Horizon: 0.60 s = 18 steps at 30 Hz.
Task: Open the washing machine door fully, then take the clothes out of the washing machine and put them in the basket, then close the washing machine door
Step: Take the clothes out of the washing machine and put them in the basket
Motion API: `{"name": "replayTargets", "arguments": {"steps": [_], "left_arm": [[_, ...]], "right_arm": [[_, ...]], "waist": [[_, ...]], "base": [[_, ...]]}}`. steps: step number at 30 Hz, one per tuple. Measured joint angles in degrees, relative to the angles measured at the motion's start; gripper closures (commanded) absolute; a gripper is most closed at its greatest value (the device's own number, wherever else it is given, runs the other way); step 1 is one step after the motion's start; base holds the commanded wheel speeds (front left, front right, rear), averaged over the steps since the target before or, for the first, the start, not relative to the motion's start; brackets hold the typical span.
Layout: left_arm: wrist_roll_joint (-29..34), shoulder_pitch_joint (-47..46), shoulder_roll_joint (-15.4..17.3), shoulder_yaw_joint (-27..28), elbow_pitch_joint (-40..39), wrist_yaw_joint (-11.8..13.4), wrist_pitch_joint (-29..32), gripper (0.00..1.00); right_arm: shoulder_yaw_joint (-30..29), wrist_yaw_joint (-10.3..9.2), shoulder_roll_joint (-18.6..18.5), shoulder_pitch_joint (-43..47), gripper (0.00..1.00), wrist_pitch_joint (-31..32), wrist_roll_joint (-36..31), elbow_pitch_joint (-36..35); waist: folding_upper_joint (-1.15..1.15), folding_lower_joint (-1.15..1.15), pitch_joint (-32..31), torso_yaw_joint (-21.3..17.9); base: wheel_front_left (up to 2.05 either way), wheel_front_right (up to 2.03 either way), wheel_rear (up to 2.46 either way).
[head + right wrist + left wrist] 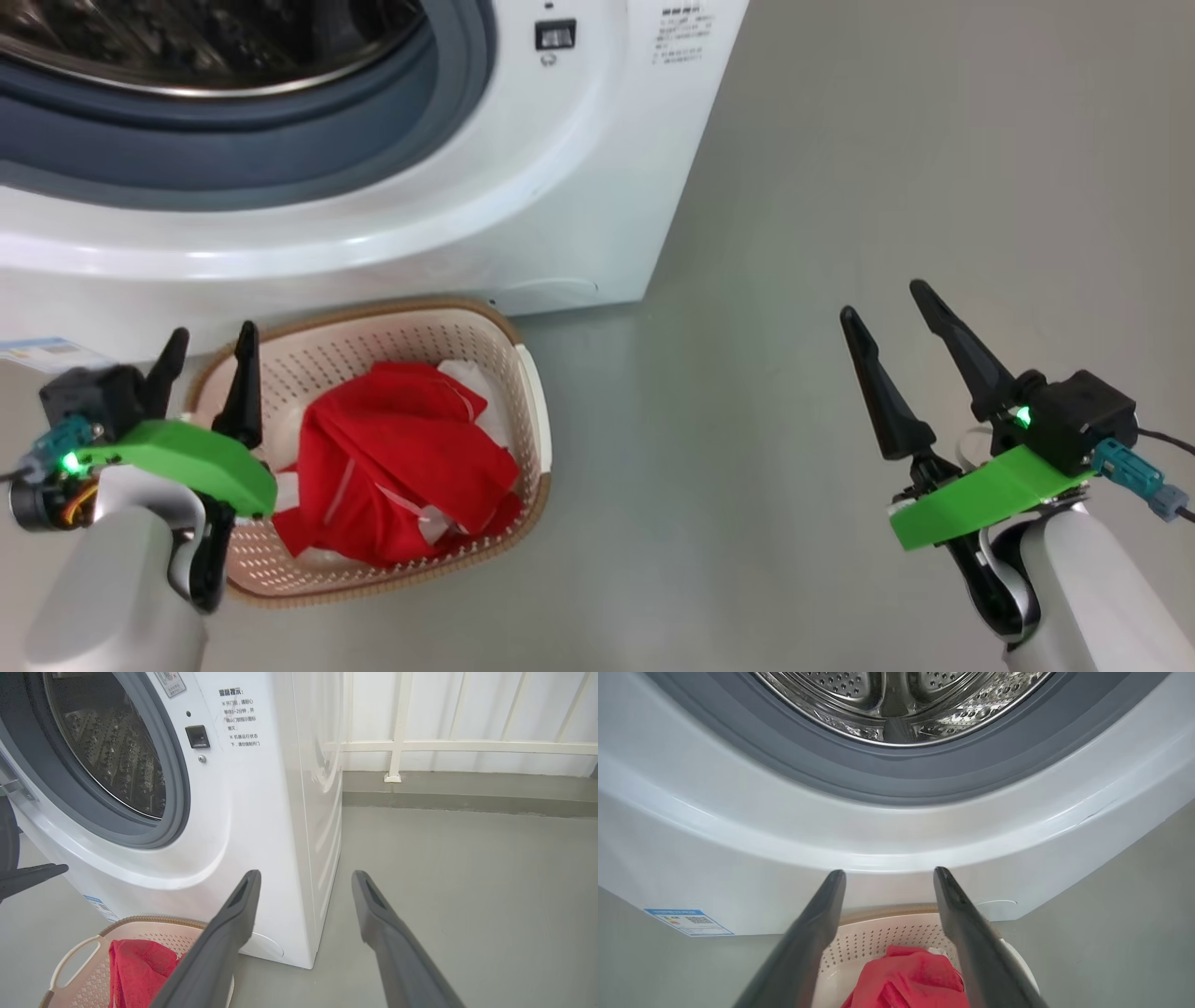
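resting in the basket [392, 336], the red clothes [401, 457] lie free; your left gripper [213, 334] and right gripper [884, 301] both gape empty.

A smooth grey floor [887, 168] ends at its far edge in a low grey kerb [467, 791], on which a white rail [467, 746] with slim slanting bars stands before a pale wall [542, 700].

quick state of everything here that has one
washing machine: mouth uncovered, drum looks empty
clothes: bunched up inside the basket
basket: on the floor before the washing machine, holding the clothes
left hand: open, empty, over the basket
right hand: open, empty, over the floor
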Motion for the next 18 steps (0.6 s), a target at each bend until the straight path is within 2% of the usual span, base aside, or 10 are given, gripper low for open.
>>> {"name": "replayTargets", "arguments": {"steps": [11, 18], "left_arm": [[7.9, 12.3, -3.3, 10.6, -12.9, 0.0, 0.0, 0.00], [11.2, 20.9, -4.8, 15.4, -21.3, -0.1, 0.0, 0.00]], "right_arm": [[-0.1, 0.00, -1.5, 5.1, 0.00, 0.0, 1.3, 0.7], [-0.6, 0.00, -2.3, 8.3, 0.00, 0.0, 2.1, 0.6]], "waist": [[0.00, 0.00, -7.3, 1.3], [0.00, 0.00, -11.3, 1.8]], "base": [[0.00, 0.00, 0.00], [0.00, 0.00, 0.00]]}}
